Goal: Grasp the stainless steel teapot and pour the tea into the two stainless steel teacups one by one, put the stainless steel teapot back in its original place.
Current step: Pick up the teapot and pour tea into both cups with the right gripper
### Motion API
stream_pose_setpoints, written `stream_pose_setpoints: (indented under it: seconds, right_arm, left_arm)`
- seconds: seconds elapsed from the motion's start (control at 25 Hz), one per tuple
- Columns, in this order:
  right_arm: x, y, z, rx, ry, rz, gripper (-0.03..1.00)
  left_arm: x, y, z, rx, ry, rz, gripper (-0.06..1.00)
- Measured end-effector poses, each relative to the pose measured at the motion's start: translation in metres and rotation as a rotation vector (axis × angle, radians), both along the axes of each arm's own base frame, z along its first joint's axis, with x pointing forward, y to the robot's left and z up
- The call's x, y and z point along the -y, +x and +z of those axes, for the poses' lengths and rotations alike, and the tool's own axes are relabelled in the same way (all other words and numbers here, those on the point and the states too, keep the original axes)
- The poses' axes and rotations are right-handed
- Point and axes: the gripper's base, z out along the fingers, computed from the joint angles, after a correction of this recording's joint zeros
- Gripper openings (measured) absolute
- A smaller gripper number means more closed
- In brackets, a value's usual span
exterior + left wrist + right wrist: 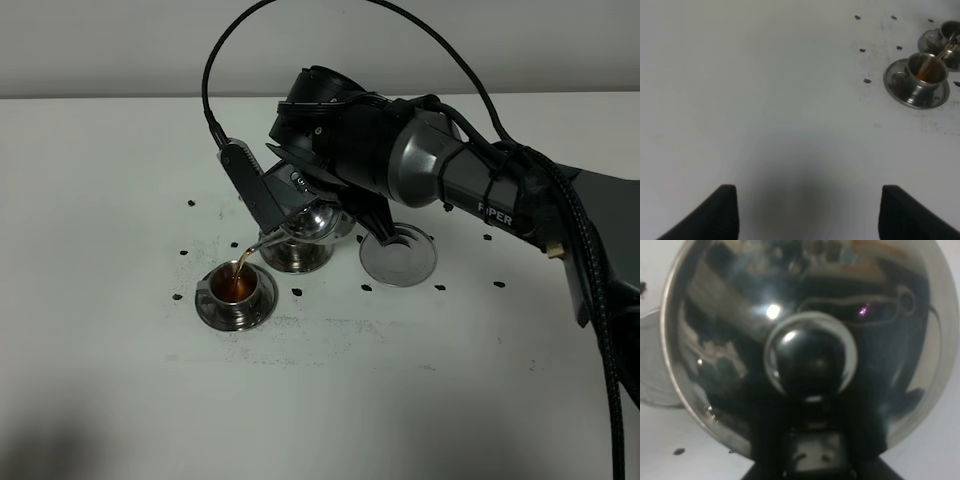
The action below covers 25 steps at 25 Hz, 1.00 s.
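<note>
My right gripper is shut on the stainless steel teapot and holds it tilted above the table. A thin brown stream runs from its spout into the front teacup, which holds brown tea and stands on its saucer. The second teacup stands on its saucer right below the tilted pot. To the right lies the empty round saucer. The right wrist view is filled by the teapot's domed lid and knob. My left gripper is open over bare table, far from the filling teacup.
Small dark specks are scattered on the white table around the cups. The right arm and its black cable stretch in from the right side, above the empty saucer.
</note>
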Motion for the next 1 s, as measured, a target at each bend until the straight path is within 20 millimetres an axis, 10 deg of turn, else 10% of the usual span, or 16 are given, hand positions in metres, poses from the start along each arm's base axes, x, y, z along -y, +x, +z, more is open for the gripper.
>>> stream_pose_setpoints:
  seconds: [1.0]
  right_arm:
    - [-0.0036,-0.0013,0.0034,0.057,-0.040,0.027,0.18]
  left_arm:
    - [0.0000,0.0000,0.0000,0.000,0.000,0.000,0.57]
